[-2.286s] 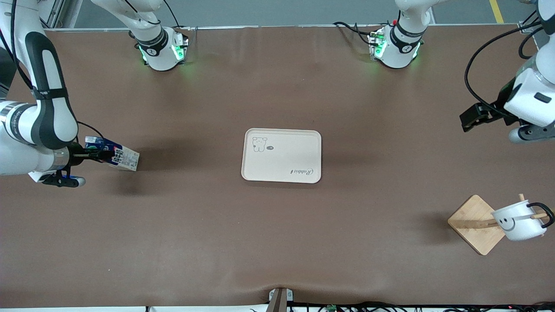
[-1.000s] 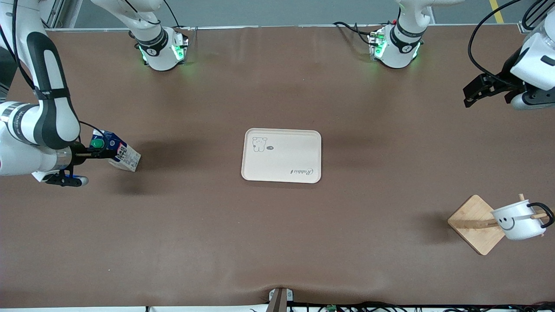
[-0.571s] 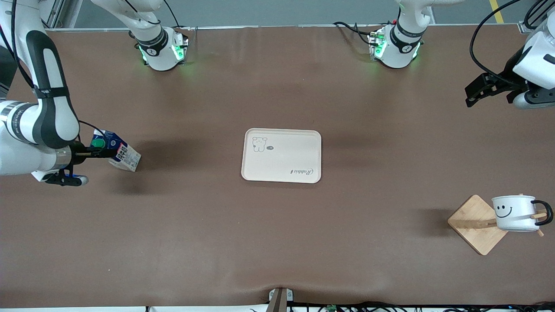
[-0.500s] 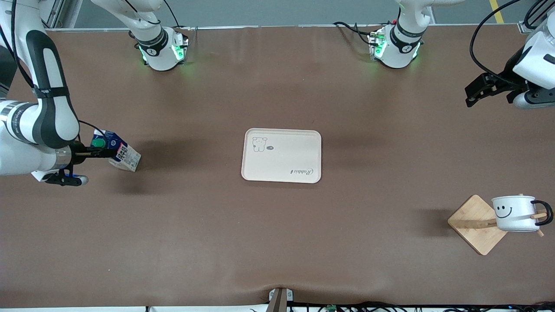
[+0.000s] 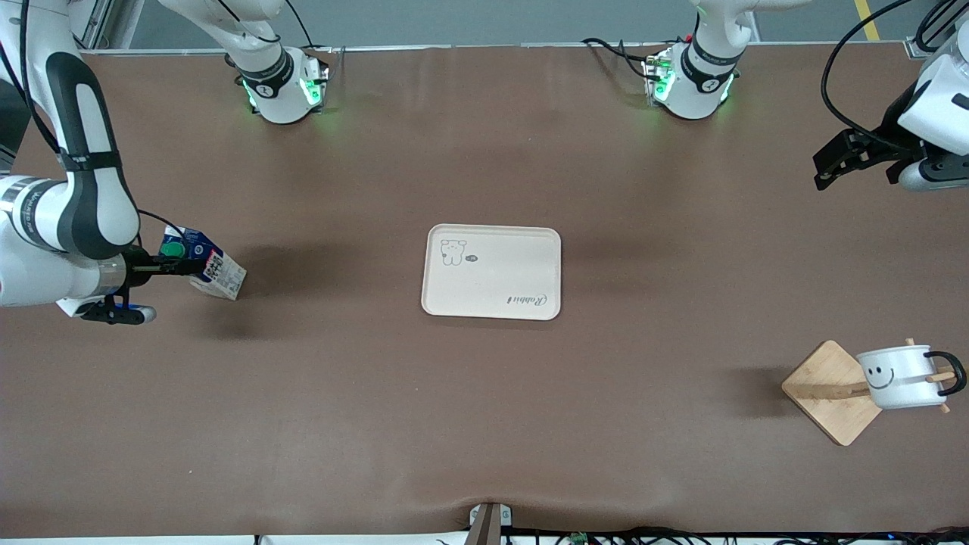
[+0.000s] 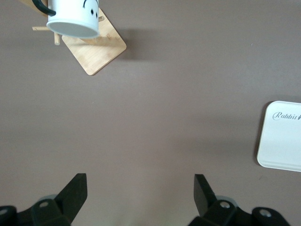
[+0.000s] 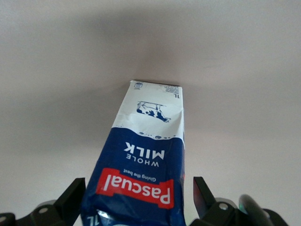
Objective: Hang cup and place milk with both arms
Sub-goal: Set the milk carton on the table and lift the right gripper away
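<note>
The small white mug with the black smiley face [image 5: 899, 376] hangs by its black loop handle on a peg of the bamboo stand [image 5: 833, 392], toward the left arm's end of the brown desk [image 5: 484, 424] from the cream rectangular tray [image 5: 492, 271]. The left claw [image 5: 834, 160] hovers spread and empty. Toward the right arm's end from that tray, the right claw [image 5: 176, 266] is open around the blue-and-white milk carton [image 5: 203, 266], which stands on the desk.
</note>
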{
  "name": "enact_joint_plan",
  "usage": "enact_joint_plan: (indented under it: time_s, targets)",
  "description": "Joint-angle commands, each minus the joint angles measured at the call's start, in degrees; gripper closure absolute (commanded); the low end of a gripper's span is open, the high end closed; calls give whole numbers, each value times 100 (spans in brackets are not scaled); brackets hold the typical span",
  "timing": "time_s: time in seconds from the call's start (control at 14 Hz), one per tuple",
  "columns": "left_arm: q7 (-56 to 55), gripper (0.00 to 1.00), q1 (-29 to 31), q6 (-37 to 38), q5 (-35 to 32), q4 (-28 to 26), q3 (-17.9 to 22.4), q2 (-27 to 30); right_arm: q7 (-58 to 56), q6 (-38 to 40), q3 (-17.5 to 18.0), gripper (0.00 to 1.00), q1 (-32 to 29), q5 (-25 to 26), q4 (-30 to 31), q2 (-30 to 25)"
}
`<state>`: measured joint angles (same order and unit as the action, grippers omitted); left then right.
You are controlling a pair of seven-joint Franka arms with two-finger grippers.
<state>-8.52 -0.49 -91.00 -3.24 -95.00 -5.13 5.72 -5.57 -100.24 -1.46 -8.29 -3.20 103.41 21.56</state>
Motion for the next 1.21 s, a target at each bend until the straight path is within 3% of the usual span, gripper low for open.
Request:
enact_joint_plan:
  time_s: [0.0,0.29,0.79,0.93,1.14]
  targets:
    - [123,0,5,-85,69,-28,-5,61,65,214,58,0,3,-14,-241,-90]
    - [123,0,5,-85,78,-54,-5,61,13,461,49,0,20,-6,-917,-90]
    - [123,0,5,-85,78,-72,-14,52,21,1030,40,0,240,74,-3114,-37]
    - [123,0,-3,-85,78,-72,-14,52,48,1522,31,0,266,74,-3151,-308]
    - [123,0,-4,-85,78,-72,-23,61,100,2487,49,0,293,91,-3011,-1160]
